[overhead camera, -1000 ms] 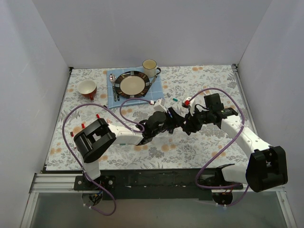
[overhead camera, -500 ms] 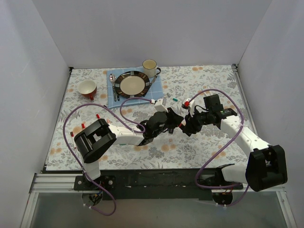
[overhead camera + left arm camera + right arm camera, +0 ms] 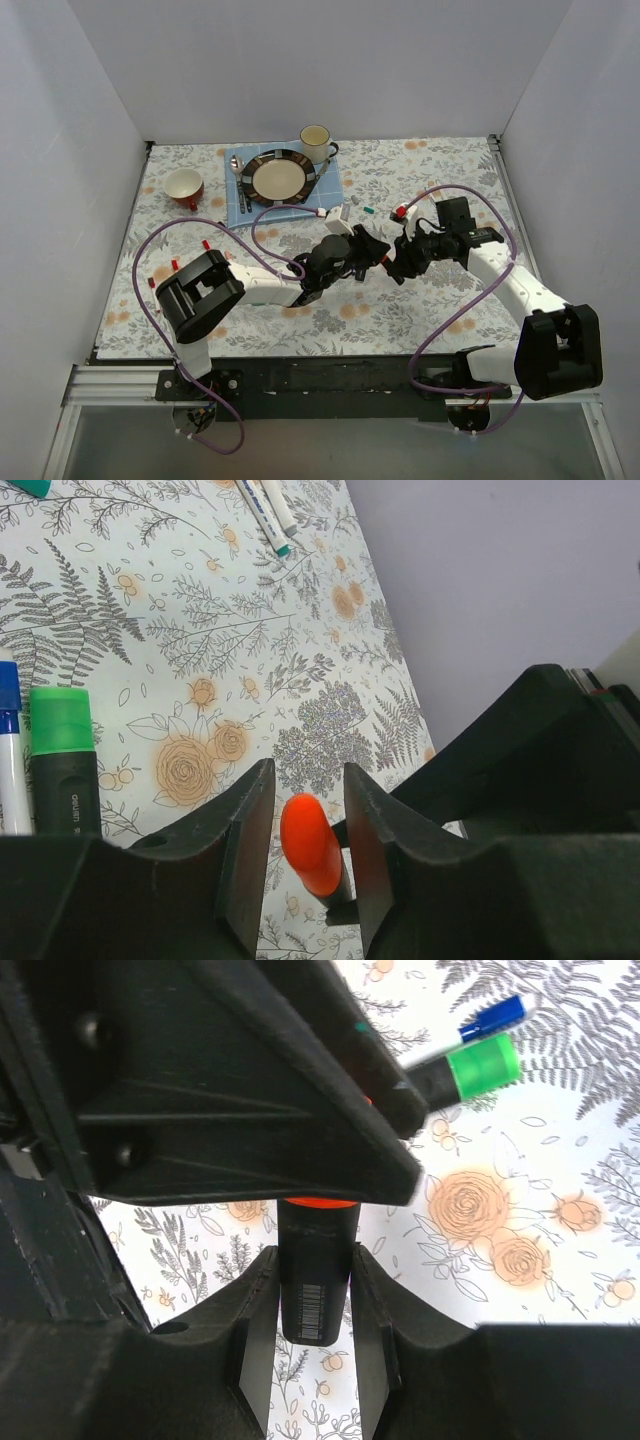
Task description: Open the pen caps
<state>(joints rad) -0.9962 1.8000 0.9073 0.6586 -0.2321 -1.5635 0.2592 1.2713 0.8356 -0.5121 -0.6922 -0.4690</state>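
Over the flowery surface [image 3: 450,170], the right end effector [image 3: 312,1260] squeezes a black marker [image 3: 315,1305], and the left end effector [image 3: 306,780] sits around its orange cap [image 3: 308,845], grip unclear.

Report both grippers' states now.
Left gripper: jaws straddle the orange cap; whether it grips cannot be told.
Right gripper: closed on the black marker.

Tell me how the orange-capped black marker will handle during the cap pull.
The black marker looks short, thick and rigid, so it probably won't bend in the right gripper. Dropped, its round barrel would likely roll on the tablecloth. The orange cap is smooth and rounded, so the left gripper may slip off.
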